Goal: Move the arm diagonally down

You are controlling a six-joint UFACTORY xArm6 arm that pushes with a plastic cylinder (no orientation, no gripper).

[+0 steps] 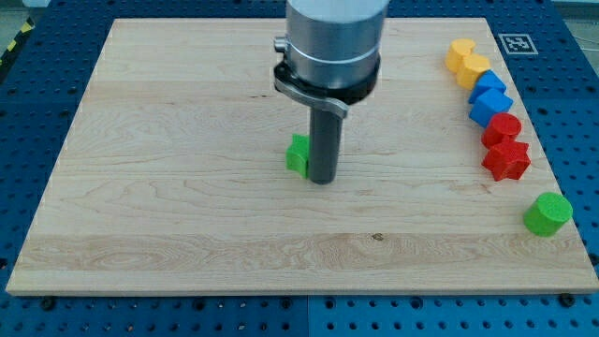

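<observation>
My tip [322,180] rests on the wooden board [187,187] near its middle. A small green block [298,154] sits just to the view's left of the rod, touching it or nearly so; the rod hides part of it. The arm's grey body comes down from the view's top.
Along the board's right edge stands a column of blocks: two yellow blocks [467,63], two blue blocks [489,96], a red block [503,128] and a red star [506,160]. A green cylinder [547,213] stands apart below them, near the bottom right corner.
</observation>
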